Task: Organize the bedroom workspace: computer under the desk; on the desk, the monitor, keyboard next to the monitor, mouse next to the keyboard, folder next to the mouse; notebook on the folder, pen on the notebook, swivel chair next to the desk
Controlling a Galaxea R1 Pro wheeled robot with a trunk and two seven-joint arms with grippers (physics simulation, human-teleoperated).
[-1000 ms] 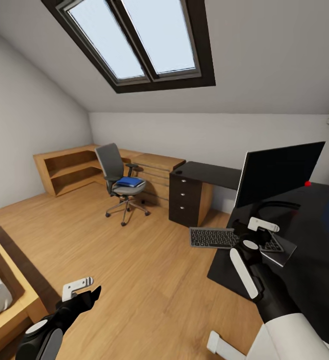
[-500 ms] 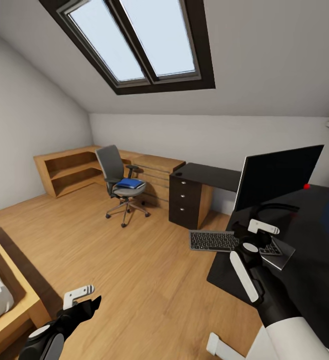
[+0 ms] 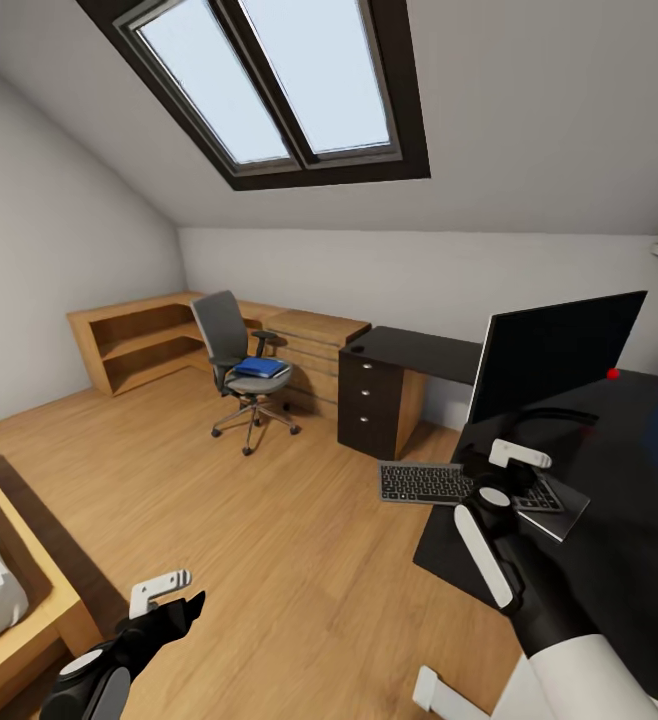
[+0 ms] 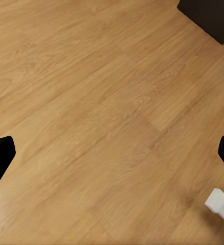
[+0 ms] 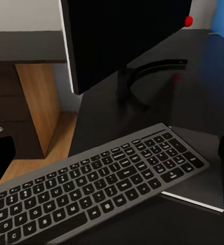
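The right gripper (image 3: 514, 475) covers the keyboard's (image 3: 424, 482) right part. The notebook (image 5: 203, 190) lies partly hidden beneath it (much of it shows). The monitor (image 5: 122, 35) is in full view.

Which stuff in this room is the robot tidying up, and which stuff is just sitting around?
For the job:
monitor
keyboard
notebook under the keyboard's end
blue folder on the swivel chair
desk

Just around:
wooden shelves
skylight
bed corner
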